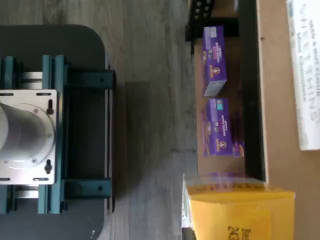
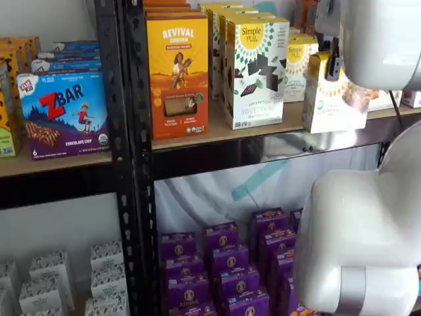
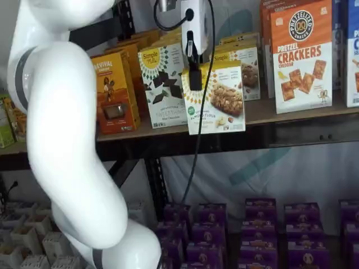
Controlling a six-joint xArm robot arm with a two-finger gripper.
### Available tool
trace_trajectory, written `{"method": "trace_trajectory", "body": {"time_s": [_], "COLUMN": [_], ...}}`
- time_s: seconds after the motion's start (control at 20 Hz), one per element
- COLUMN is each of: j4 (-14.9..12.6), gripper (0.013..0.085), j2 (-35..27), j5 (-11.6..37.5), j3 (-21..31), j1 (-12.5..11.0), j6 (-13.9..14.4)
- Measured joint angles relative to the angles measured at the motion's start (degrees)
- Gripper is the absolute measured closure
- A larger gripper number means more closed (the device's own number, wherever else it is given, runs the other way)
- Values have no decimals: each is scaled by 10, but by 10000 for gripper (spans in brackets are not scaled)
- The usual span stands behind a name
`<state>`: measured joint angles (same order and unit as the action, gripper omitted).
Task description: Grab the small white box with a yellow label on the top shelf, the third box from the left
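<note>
The small white box (image 3: 219,101), with a yellow sunburst logo and tan baked pieces pictured, hangs in front of the top shelf (image 3: 291,115), its lower edge over the dark front beam. My gripper (image 3: 195,78) comes down from above and is shut on the box's left end; one black finger lies across the front face. In both shelf views the box (image 2: 339,99) is out past its row, under the white gripper body (image 2: 334,62). In the wrist view a yellow box face (image 1: 240,210) overhangs the beam, likely this box's top.
A taller white Simple Mills box (image 3: 162,84) and an orange Revival box (image 2: 177,72) stand to the left. A like small white box (image 3: 247,64) stays behind, beside a pretzel crackers box (image 3: 300,56). Purple boxes (image 2: 223,263) fill the lower shelf. My white arm (image 3: 67,140) blocks the left.
</note>
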<state>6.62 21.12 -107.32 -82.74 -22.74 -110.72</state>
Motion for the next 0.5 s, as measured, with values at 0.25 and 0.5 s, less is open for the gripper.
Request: {"method": "trace_trajectory", "body": {"time_s": [0.25,0.5], "j4": [0,2], "gripper": [690,690], "j2": [22,54], "j5": [-17,-30], "j3": [15,40], "j1": [2,4], "j6": [2,6]}}
